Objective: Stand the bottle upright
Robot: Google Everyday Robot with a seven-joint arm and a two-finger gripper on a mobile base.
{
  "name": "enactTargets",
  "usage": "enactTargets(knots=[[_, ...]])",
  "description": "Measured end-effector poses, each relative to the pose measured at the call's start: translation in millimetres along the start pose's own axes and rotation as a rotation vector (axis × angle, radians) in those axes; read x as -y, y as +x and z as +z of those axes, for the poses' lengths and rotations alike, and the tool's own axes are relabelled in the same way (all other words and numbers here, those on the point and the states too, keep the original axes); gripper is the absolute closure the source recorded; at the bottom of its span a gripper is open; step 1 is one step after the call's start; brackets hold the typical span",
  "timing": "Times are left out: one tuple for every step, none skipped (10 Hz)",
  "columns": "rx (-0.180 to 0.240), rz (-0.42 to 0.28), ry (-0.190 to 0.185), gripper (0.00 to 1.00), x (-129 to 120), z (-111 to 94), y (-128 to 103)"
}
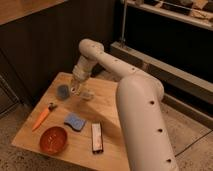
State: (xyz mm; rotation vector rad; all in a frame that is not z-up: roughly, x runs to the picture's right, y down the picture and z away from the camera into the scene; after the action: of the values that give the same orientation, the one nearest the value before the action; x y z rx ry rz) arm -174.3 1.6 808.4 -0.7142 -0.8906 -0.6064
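On table (107, 107), bottle (86, 94) beside hand (76, 89) (partly open)

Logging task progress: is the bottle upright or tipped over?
Tipped: the bottle lies on its side on the table; the tool, partly open, is at its end nearer the cup.

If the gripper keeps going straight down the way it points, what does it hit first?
The gripper hangs right of the cup, at the bottle; likely the table first, though depth is unclear and it may touch the bottle.
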Motion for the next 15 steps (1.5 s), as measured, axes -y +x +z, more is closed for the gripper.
enactTargets(knots=[[0.006,0.002,0.004,0.68,0,0,1],[0.012,0.005,0.009,0.68,-1,0,2],[0.018,0.009,0.014,0.68,-1,-1,3],[0.023,0.01,0.019,0.68,-1,-1,4],[0.027,0.011,0.025,0.68,0,-3,5],[0.03,0.012,0.029,0.68,0,-4,5],[0.035,0.013,0.035,0.68,1,-5,5],[0.039,0.014,0.039,0.68,1,-6,5],[0.045,0.015,0.046,0.68,2,-8,4],[0.052,0.017,0.052,0.68,3,-10,4],[0.063,0.021,0.06,0.68,3,-11,3],[0.074,0.029,0.068,0.68,2,-13,4],[0.082,0.036,0.074,0.68,2,-15,4],[0.09,0.042,0.078,0.68,1,-16,5],[0.099,0.05,0.083,0.68,0,-17,7]])
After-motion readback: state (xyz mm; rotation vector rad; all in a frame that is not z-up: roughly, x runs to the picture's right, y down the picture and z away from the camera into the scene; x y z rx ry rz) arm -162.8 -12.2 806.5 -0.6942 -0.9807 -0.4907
